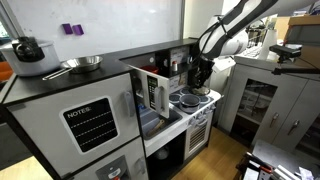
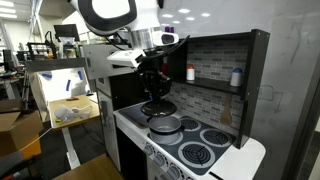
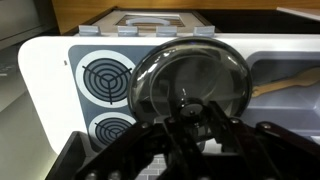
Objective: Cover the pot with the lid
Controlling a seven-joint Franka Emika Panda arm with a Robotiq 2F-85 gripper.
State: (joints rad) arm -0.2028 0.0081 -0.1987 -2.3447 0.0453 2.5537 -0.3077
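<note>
My gripper (image 2: 152, 88) hangs over the toy stove (image 2: 215, 150), also seen in an exterior view (image 1: 200, 78). In the wrist view its fingers (image 3: 186, 112) close around the centre knob of the lid (image 3: 160, 75), a round shiny grey disc that fills the middle of that view. In an exterior view the lid (image 2: 157, 107) shows as a dark disc just under the gripper, low over the front burner. The small silvery pot (image 2: 166, 125) sits on the burner beneath it. The pot is hidden in the wrist view.
Two free burners (image 3: 105, 75) lie left of the lid, and a wooden spoon (image 3: 292, 82) lies right. The big grey pot (image 1: 28, 48) and larger frying pan (image 1: 82, 64) stand on the toy counter top. Bottles (image 2: 190, 73) stand on the back shelf. The microwave door (image 1: 150, 92) stands open.
</note>
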